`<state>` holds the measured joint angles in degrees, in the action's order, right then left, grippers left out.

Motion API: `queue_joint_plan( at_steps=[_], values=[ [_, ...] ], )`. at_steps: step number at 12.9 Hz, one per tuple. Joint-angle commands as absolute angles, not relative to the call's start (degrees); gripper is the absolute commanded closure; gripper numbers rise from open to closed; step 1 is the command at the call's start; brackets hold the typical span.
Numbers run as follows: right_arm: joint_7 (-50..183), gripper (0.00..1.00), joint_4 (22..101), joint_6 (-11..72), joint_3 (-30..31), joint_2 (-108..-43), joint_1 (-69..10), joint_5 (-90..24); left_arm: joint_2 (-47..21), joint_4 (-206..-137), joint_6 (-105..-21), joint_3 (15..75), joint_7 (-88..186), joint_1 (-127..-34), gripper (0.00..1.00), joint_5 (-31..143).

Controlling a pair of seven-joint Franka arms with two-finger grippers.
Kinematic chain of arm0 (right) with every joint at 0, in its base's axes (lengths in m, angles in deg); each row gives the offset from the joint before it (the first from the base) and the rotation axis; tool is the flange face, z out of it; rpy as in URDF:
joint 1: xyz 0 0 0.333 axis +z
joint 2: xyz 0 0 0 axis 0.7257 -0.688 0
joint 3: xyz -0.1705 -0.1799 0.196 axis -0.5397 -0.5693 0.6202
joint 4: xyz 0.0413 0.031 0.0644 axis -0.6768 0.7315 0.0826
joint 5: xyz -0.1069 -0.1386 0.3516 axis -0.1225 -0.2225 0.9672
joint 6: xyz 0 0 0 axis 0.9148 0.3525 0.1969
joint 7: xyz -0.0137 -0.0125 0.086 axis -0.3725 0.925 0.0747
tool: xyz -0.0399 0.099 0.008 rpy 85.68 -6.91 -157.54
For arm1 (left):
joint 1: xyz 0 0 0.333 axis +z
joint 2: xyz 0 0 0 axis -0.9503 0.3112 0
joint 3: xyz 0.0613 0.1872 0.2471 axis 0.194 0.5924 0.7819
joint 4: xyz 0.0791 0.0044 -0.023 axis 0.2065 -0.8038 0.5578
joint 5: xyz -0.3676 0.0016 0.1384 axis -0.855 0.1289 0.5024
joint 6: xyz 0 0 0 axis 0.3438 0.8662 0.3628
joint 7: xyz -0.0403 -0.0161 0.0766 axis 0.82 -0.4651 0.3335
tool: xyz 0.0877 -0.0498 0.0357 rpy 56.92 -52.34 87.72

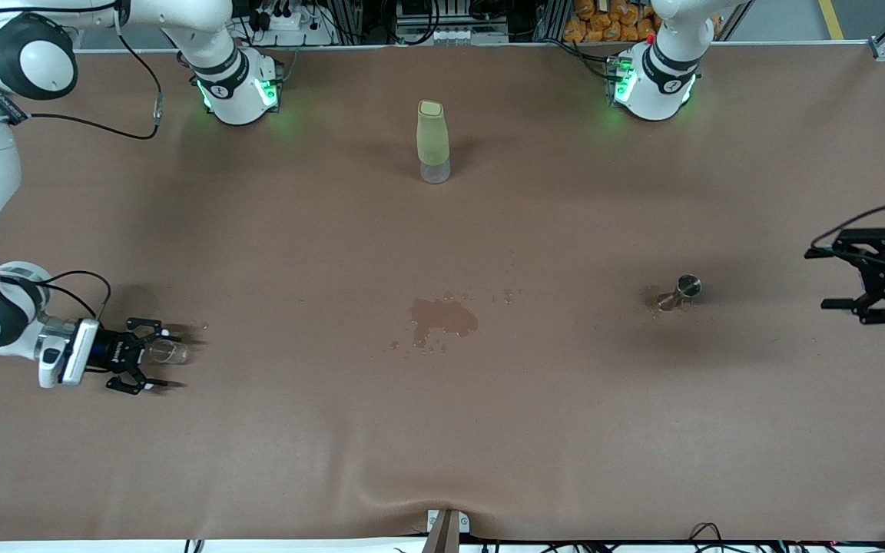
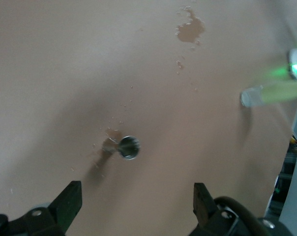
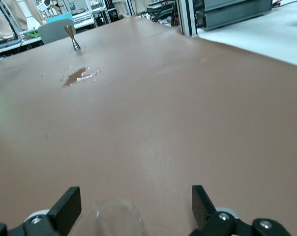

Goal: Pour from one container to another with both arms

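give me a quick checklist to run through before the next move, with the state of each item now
1. Right gripper jaws open: ok; they stand wide, low at the right arm's end of the table.
2. Glass cup free of the jaws: ok; it sits between them with gaps on both sides.
3. Left gripper jaws open, holding nothing: ok; it hangs over the left arm's end of the table.
4. Steel jigger upright: ok; it stands apart from both grippers.
5. Table dry: not ok; a spill lies mid-table, with wet marks by the jigger.
6. Liquid in the jigger: cannot tell.
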<state>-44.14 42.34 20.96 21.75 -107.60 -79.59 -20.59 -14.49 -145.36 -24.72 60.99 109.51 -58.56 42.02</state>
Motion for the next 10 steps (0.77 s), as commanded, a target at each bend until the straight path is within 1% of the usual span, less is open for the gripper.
queue_joint_plan(
  at_steps=[1,3,4,5,7,8,10],
  values=[
    [-37.15,0.00,42.94,18.32,22.13,-103.53,-79.75,-23.49,-21.06,-147.84,-25.77,61.46,88.11,-67.35,0.00,48.09],
    [-33.54,0.00,42.94,17.62,22.48,-101.69,-79.49,-24.38,-23.35,-148.28,-25.77,62.16,76.93,-73.76,0.00,50.91],
    [-30.83,0.00,42.94,17.09,22.65,-100.37,-78.97,-24.99,-24.14,-149.59,-26.99,61.64,73.14,-74.58,0.00,52.83],
    [-27.41,0.00,42.94,16.74,22.66,-98.44,-78.01,-26.82,-25.54,-151.95,-31.01,60.86,73.19,-74.24,0.00,54.85],
    [-20.37,0.00,42.94,16.73,22.74,-94.14,-76.33,-30.95,-31.42,-161.59,-37.87,61.89,73.89,-74.33,0.00,55.92],
    [-16.60,0.00,43.12,16.82,22.66,-91.51,-75.11,-32.54,-34.14,-164.86,-41.38,62.86,73.98,-74.33,0.00,56.02],
    [-7.73,0.00,43.64,16.91,22.57,-86.85,-72.82,-36.57,-37.58,-166.46,-40.98,63.31,73.80,-74.42,0.00,58.45]
  ],
)
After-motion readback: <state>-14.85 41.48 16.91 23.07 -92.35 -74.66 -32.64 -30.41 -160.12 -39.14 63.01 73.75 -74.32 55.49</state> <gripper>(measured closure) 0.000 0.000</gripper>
